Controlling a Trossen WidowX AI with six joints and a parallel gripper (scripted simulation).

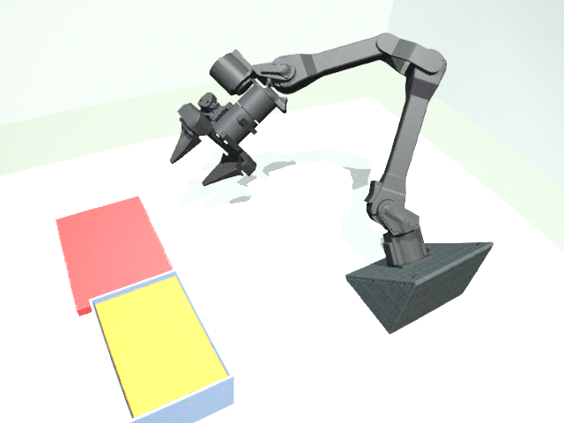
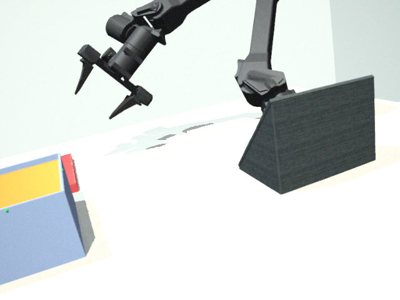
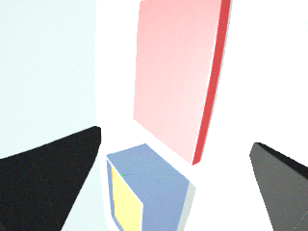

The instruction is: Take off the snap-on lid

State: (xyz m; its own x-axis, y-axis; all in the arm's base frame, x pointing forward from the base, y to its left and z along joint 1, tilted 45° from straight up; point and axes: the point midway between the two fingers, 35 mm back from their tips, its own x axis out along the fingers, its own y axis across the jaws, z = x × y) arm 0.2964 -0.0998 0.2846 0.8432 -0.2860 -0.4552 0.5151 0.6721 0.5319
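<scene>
The storage box (image 1: 207, 398) (image 2: 42, 232) (image 3: 161, 199) is light blue with an open top that shows a yellow inside (image 1: 154, 341) (image 2: 29, 184) (image 3: 127, 212). It stands at the front left of the table. The red lid (image 1: 111, 243) (image 2: 70, 172) (image 3: 176, 77) lies flat on the table right behind the box, touching or almost touching it. My gripper (image 1: 193, 170) (image 2: 92, 105) is open and empty. It hangs high above the table, behind and to the right of the lid, pointing down towards it.
The arm's dark wedge-shaped base (image 1: 419, 282) (image 2: 316, 135) stands on the right side of the white table (image 1: 282, 273) (image 2: 194, 225). The table's far edge is separated from the whitish walls by a strip of pale green floor.
</scene>
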